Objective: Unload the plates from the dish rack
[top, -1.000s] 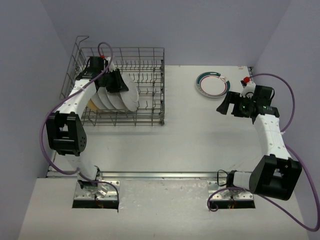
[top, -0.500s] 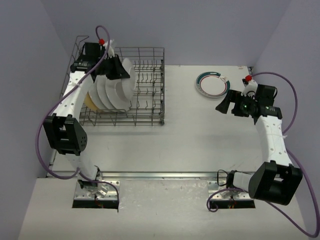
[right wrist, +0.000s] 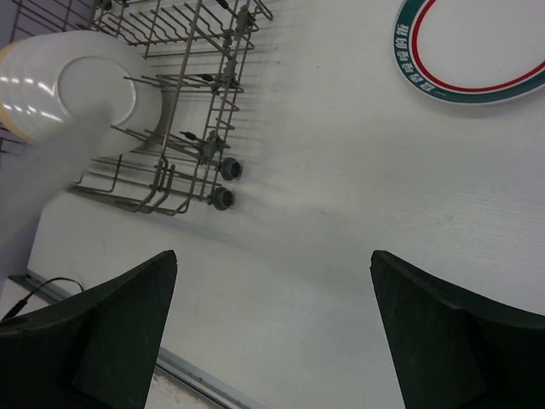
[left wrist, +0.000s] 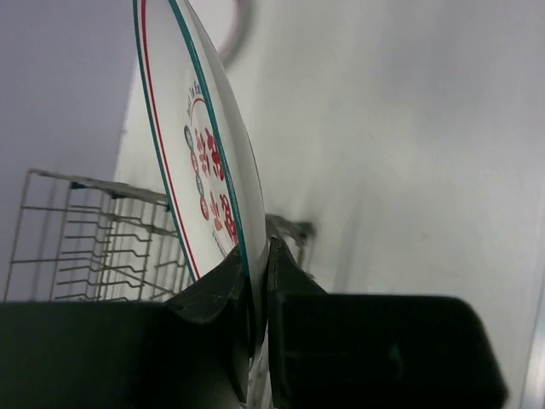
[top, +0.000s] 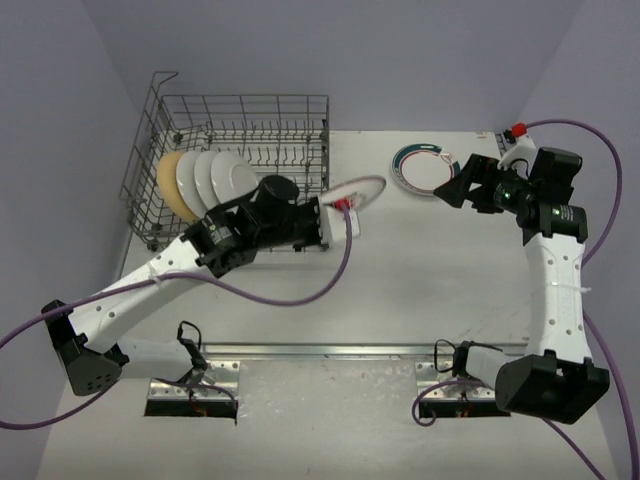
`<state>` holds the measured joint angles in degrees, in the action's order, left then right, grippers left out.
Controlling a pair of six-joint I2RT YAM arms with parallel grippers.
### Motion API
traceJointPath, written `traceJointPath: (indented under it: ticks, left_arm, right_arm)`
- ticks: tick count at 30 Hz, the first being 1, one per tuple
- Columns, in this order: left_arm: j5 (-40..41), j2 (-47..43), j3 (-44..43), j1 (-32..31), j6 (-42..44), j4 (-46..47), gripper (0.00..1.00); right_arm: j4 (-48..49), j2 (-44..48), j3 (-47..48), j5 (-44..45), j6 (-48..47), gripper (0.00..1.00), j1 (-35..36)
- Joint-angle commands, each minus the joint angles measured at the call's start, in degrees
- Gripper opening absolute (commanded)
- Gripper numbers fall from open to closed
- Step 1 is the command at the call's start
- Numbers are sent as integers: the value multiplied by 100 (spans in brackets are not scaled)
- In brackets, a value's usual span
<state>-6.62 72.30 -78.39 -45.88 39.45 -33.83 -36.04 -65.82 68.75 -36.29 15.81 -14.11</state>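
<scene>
Table (top: 400,270), white. Holds: wire rack (top: 290,160), far left; teal-rimmed plate (top: 422,168), flat, right of centre, well apart.

1. A robot lab test cell: plain lavender walls (top: 400,60) enclose a white table (top: 400,270).
2. Two robot arms (top: 555,270) bolted to metal base plates (top: 215,388) at its near edge, purple cables (top: 300,298) trailing.

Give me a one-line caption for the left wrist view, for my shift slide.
Left pincer shut on the rim of a teal-edged plate, rack behind it.
</scene>
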Motion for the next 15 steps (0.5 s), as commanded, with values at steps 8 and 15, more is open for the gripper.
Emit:
traceJointPath:
  ticks: [8, 15]
  left_arm:
    - [2574, -789, 1955, -1094, 3495, 1462, 0]
    - [2580, -806, 2216, -1404, 3714, 1926, 0]
  right_arm:
    - [-639, -283, -225, -833, 290, 79, 680]
    - [-544, -851, -317, -750, 357, 69, 1395]
